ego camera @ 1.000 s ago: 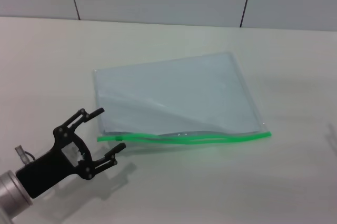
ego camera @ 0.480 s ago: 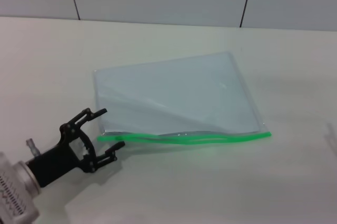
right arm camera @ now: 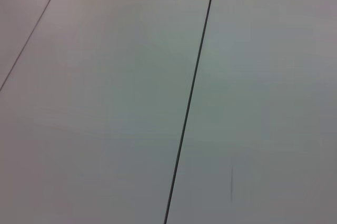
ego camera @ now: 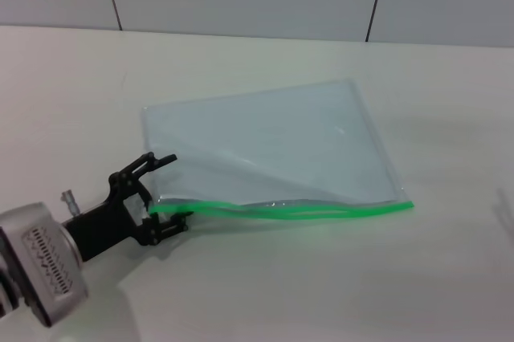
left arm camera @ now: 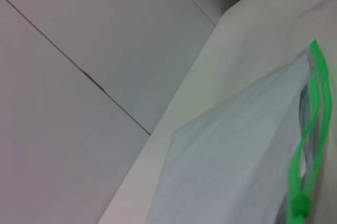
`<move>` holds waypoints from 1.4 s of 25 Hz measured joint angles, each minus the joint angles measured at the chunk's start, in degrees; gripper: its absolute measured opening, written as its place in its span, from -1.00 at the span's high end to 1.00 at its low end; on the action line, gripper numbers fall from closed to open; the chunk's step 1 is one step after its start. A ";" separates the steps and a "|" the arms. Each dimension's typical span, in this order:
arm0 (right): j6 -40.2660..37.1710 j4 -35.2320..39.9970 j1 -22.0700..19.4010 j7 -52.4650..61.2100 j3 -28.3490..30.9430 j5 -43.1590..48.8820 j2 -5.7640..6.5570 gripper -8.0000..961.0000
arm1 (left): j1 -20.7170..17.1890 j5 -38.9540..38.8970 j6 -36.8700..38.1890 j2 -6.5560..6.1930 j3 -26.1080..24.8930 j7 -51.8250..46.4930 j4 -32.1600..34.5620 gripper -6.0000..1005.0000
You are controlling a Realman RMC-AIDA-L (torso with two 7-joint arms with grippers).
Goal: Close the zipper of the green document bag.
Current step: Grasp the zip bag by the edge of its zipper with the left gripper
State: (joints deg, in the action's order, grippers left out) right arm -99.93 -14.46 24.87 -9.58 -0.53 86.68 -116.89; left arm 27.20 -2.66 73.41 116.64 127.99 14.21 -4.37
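green zipper (ego camera: pixel 281 211): near edge of green document bag (ego camera: pixel 265 145), flat on table (ego camera: pixel 450 278), gaping
left gripper (ego camera: pixel 166 191): spread, straddling slider-end corner
risk: closing on film, not slider; bag drags

The left gripper (ego camera: pixel 165 193) is matte black, with two thin skeletal fingers (ego camera: pixel 152 162) built from short links joined by small pins. Behind it sits a blocky black palm, then a silver-grey wrist housing (ego camera: pixel 44 262) with a ribbed vent grille and a small protruding metal stud.
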 joint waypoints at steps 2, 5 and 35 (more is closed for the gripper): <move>0.00 -0.05 0.06 0.00 0.00 0.03 0.00 -0.72 | 0.40 0.39 -1.34 -0.03 0.05 -0.12 0.70 -0.66; -0.03 -0.05 0.10 0.00 0.00 0.05 0.00 -0.72 | 0.89 1.01 -3.55 -0.08 0.07 0.03 2.06 -0.66; 0.31 1.36 3.07 -3.27 -9.84 0.28 0.09 -0.71 | 3.48 -2.08 -7.58 -0.03 -0.65 0.21 6.81 0.72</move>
State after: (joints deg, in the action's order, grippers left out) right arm -99.62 -13.10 27.94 -12.85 -10.38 86.97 -116.81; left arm 30.68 -4.74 65.82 116.60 127.35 14.42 2.44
